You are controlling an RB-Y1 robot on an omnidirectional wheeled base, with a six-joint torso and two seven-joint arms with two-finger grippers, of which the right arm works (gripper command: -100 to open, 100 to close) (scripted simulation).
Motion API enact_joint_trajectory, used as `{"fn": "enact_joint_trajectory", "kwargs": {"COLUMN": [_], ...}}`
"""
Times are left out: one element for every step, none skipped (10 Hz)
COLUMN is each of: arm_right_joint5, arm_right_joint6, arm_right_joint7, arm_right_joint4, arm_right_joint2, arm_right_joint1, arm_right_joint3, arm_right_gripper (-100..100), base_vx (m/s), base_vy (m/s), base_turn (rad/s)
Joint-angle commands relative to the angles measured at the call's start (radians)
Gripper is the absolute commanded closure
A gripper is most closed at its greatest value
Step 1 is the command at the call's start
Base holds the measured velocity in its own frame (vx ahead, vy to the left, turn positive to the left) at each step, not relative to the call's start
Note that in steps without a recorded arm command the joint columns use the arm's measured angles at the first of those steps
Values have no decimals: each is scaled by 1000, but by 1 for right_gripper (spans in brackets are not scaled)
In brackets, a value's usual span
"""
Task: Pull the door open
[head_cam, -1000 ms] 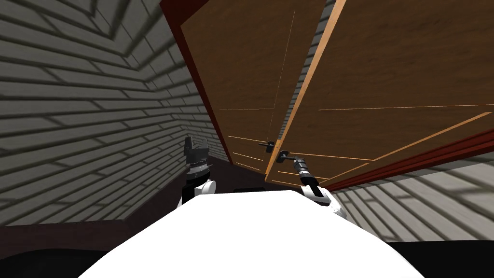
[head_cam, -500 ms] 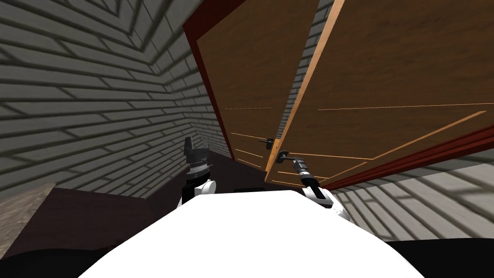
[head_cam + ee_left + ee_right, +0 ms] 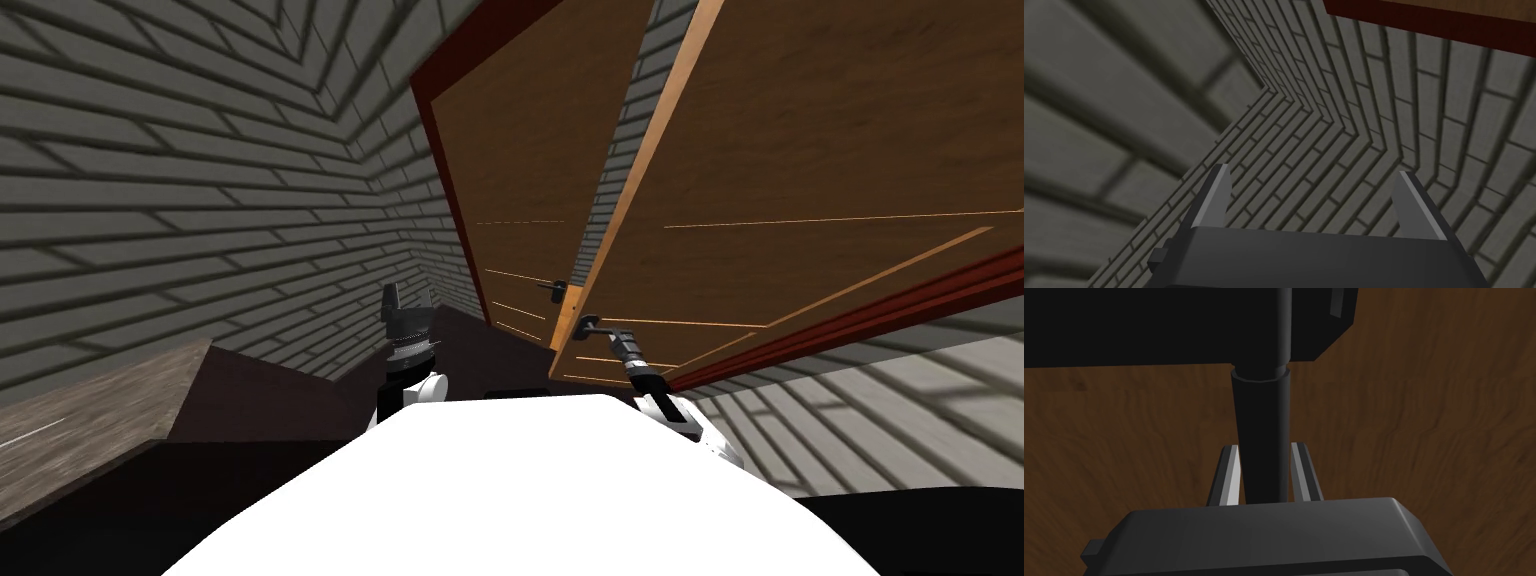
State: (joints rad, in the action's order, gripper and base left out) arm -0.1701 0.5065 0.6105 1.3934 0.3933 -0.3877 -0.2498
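The right gripper point(image 3: 1264, 448) is clenched on the dark handle point(image 3: 1261, 408), its blades pressing the sides, by the free edge of the brown door point(image 3: 800, 150), which stands ajar. To my eye, the pull should follow the door's arc with a firm grip. The left gripper point(image 3: 1311, 175) hangs released at the left.

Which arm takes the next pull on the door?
Right. The right gripper is shut on the dark handle of the door; the left gripper is open, empty, away from it.
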Motion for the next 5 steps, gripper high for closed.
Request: {"fn": "enact_joint_trajectory", "kwargs": {"arm_right_joint5": [-6, -8, -10, -6, -10], "arm_right_joint6": [33, 45, 59, 46, 73], "arm_right_joint7": [16, 24, 34, 26, 40], "arm_right_joint4": [-1, 1, 2, -3, -10], "arm_right_joint2": [7, 13, 21, 21, 32], "arm_right_joint1": [-13, -22, -31, -27, -41], "arm_right_joint3": [20, 25, 30, 15, 19], "arm_right_gripper": [100, 100, 100, 100, 100], "base_vx": [-185, -184, -193, -89, -156], "base_vy": [-71, -62, -48, -29, -22], "base_turn": [105, 142, 134, 12, 147]}}
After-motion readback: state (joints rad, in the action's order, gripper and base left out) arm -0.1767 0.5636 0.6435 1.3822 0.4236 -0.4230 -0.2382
